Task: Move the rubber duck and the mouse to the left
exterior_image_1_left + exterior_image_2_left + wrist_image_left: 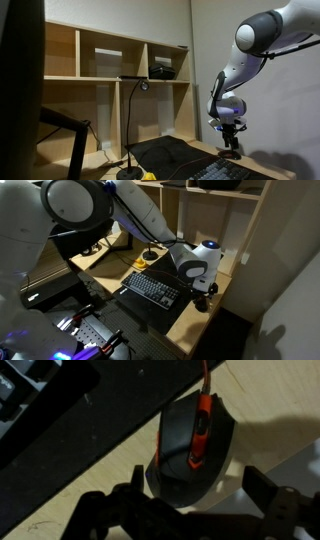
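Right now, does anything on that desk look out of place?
Nothing looks spilled or broken. The mouse lies off the dark mat, on bare wood, askew to the mat's edge. A tiny yellow duck by the lamp base is an odd desk item.

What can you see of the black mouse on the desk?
The mouse is a low black dome, plastic by its look, with an orange-red strip and scroll wheel down its middle and an orange cable leaving its far end. It lies flat on the pale wooden desk, beside the edge of a dark mat. The open end effector hangs over it, fingers to either side; whether they touch it is unclear.
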